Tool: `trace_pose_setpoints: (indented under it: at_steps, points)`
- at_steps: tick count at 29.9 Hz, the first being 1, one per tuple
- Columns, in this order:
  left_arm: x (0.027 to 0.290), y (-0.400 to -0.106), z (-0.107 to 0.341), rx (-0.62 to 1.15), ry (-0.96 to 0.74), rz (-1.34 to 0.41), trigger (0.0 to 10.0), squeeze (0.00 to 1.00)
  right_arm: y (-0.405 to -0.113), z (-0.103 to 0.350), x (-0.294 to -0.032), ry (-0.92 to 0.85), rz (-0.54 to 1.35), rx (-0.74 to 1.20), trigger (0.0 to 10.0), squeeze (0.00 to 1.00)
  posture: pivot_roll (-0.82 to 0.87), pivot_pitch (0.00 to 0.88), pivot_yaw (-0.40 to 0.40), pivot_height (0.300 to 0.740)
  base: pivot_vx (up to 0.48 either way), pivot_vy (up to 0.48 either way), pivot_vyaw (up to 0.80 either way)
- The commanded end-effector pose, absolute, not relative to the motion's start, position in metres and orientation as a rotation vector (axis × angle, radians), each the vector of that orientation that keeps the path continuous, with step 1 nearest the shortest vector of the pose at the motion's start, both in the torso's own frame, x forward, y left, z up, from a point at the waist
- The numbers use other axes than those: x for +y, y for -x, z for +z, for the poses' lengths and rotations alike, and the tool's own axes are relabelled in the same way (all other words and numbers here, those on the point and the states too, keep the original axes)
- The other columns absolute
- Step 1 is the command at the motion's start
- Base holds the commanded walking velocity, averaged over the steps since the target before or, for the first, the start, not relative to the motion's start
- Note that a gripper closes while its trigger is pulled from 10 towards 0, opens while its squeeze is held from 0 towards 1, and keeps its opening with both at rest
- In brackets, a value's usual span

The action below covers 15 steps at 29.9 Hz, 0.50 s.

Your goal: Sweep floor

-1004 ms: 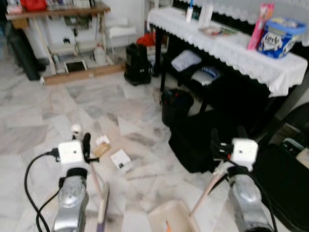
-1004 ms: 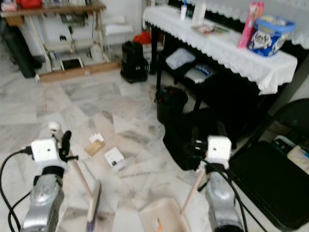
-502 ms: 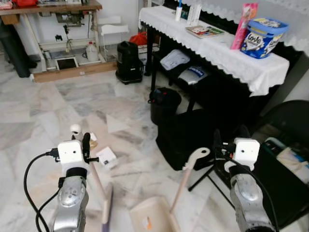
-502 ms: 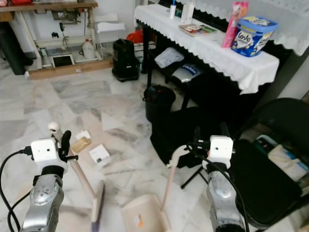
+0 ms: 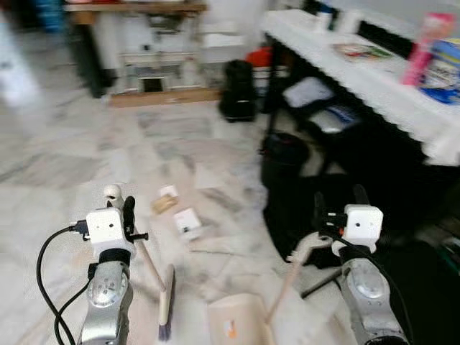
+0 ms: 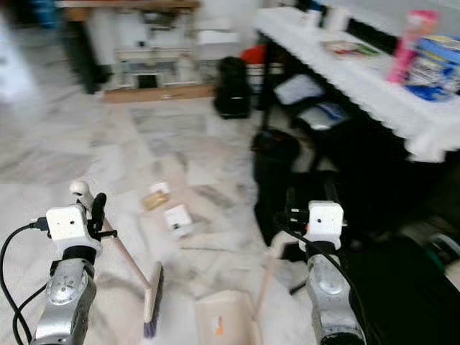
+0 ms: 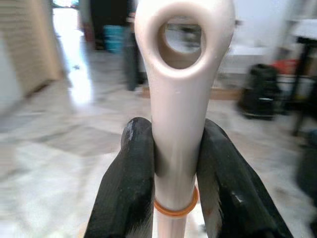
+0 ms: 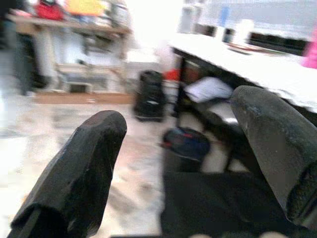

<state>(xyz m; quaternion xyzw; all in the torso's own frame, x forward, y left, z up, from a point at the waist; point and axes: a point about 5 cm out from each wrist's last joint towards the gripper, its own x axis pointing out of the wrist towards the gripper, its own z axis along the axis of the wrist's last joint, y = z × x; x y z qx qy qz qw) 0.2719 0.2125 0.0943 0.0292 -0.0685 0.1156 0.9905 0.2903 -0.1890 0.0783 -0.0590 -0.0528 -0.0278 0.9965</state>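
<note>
Gripping beige broom (image 5: pixel 162 287) by its looped handle: left claw (image 7: pixel 173 173) clamped | right claw (image 8: pixel 173 163) spread apart, empty | beige dustpan (image 5: pixel 237 327) on marble floor (image 5: pixel 65 165)

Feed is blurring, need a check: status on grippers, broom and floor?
Left gripper shut on beige plastic broom handle. Right gripper open, beige dustpan handle just below it. Small white box and tan scrap ahead on marble floor.

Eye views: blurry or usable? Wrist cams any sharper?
Both eye views are motion-smeared: the litter and far shelves are soft, the arms sharper. Left wrist view: left hand and broom handle crisp, background blurred, bright glare off the floor at left. Right wrist view: right hand crisp, room soft.
</note>
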Motion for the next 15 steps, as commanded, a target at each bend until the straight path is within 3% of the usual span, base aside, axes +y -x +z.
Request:
trace_pose_setpoints:
  at_steps: [1,8,11,15]
  points:
    - [0.2086,-0.2745,0.0999,-0.171,-0.059,0.224,10.0,0.00,-0.2893,0.0812,-0.1964,0.124,-0.074,-0.115,10.0,0.00,-0.05,0.000,-0.059,0.740,0.000,0.000,0.80]
    - [0.2082,-0.2744,0.0995,-0.169,-0.058,0.222,10.0,0.00,-0.2892,0.0807,-0.1978,0.125,-0.078,-0.113,10.0,0.00,-0.05,0.000,-0.059,0.740,0.000,0.000,0.80]
    - [0.2083,-0.2742,0.0994,-0.169,-0.058,0.221,10.0,0.00,-0.2890,0.0810,-0.1982,0.125,-0.083,-0.114,10.0,0.00,-0.05,0.000,-0.059,0.740,0.000,0.000,0.43]
    - [0.2080,-0.2740,0.0988,-0.167,-0.056,0.221,10.0,0.00,-0.2891,0.0820,-0.1999,0.114,-0.093,-0.118,10.0,0.00,-0.05,0.000,-0.058,0.740,0.000,0.000,0.00]
